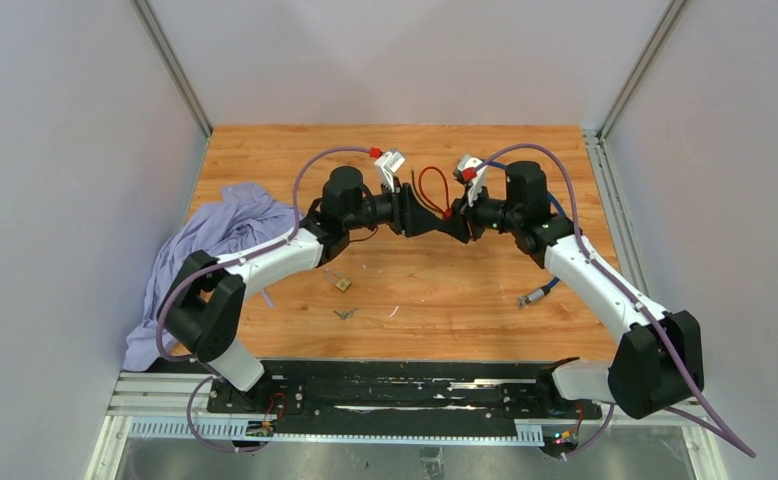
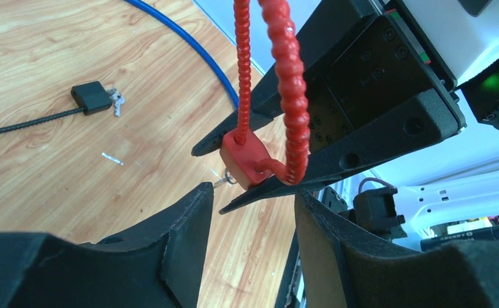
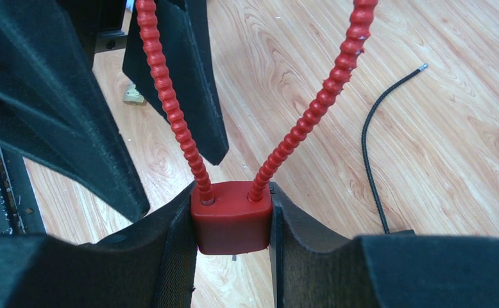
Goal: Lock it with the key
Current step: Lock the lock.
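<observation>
Clearly R jaws grip red lock [image 3: 231, 218]; black label [image 2: 462, 235] unreadable.

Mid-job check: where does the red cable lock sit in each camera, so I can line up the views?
Top external: red cable lock just above picture centre, its loop toward the far side.
Left wrist: lock body at centre, cable running out the top edge.
Right wrist: lock body at bottom centre, clamped in the right gripper.
Shared landmark: the wooden table.
</observation>
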Controlling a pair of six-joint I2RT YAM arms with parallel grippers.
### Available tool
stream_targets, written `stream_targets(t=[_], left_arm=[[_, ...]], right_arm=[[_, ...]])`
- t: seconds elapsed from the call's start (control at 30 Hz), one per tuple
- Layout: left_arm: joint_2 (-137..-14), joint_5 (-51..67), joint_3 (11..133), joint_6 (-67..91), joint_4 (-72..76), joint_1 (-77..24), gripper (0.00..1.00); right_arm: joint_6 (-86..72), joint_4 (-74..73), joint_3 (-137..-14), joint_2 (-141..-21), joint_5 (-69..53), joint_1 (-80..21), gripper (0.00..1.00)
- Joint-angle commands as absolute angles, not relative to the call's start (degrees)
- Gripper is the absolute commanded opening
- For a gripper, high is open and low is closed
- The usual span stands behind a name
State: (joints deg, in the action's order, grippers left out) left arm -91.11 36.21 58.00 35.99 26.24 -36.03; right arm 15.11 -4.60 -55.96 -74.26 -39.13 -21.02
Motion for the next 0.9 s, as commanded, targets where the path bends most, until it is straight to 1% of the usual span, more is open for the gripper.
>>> stream_targets(t=[0.0, 0.57, 0.63, 0.67, 0.8, 0.87], left_arm=[[-89.9, 37.1, 59.3, 36.9, 28.5, -34.5, 0.54], [-88.1, 38.5, 60.0, 37.5, 29.3, -33.1, 0.54], [-88.0, 38.3, 59.9, 37.6, 29.3, -33.1, 0.5], [-88.1, 38.3, 59.9, 37.6, 29.3, -33.1, 0.46], [-88.8, 38.2, 59.7, 37.9, 29.3, -33.1, 0.26], [-89.2, 38.4, 59.6, 38.2, 29.4, -33.2, 0.18]], right_arm=[[16.6, -3.0, -57.3, -74.4, -42.4, -22.6, 0.01], [18.0, -5.1, -58.8, -77.5, -40.8, -25.3, 0.01], [18.1, -5.1, -58.7, -77.3, -41.0, -25.4, 0.01], [18.1, -5.1, -58.7, -77.2, -41.1, -25.4, 0.01], [18.0, -5.2, -58.9, -76.8, -41.4, -25.5, 0.01], [17.7, -5.2, -59.0, -76.6, -41.5, -25.5, 0.01]])
